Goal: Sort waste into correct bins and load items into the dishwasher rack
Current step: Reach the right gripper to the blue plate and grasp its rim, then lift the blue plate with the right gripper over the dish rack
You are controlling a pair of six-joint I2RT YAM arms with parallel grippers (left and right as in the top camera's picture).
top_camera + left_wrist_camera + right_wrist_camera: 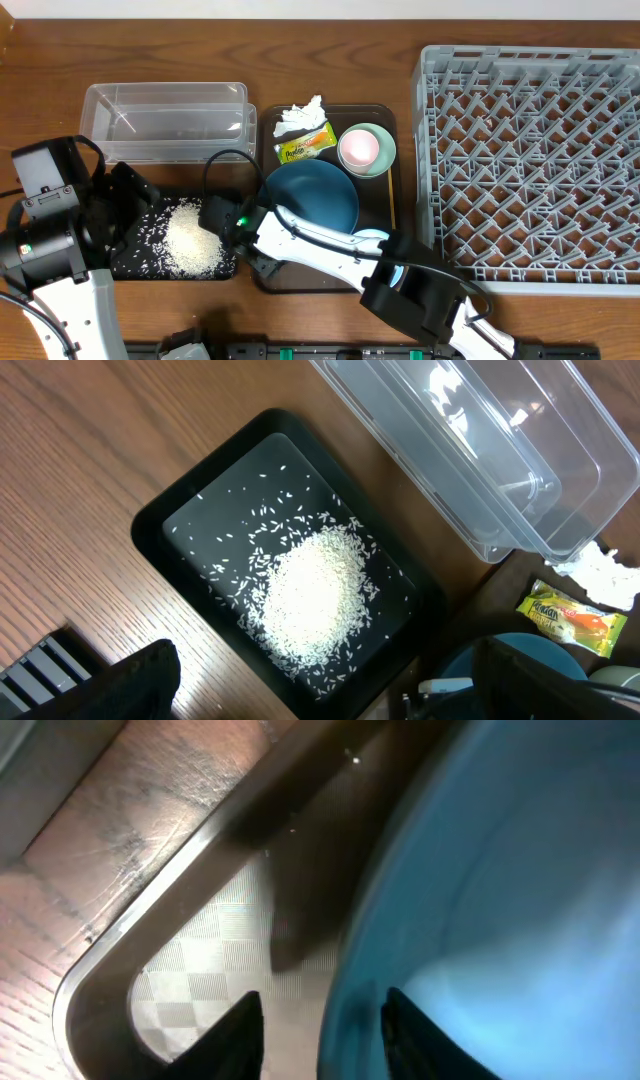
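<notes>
Jaws of your right gripper [322, 1010] stand apart astride the rim of the dark-blue dish [315, 190] on the brown serving tray [268, 135], not clamped, while your left gripper [340, 675] hangs wide open above the rice heap [315, 600] in the black tray [180, 530].

A warm brown wood-grain table [330, 40] shows in every view under soft, even light.

The tub [165, 125] is clear glossy plastic, tray [225, 490] matt black, table [330, 40] grained wood.
</notes>
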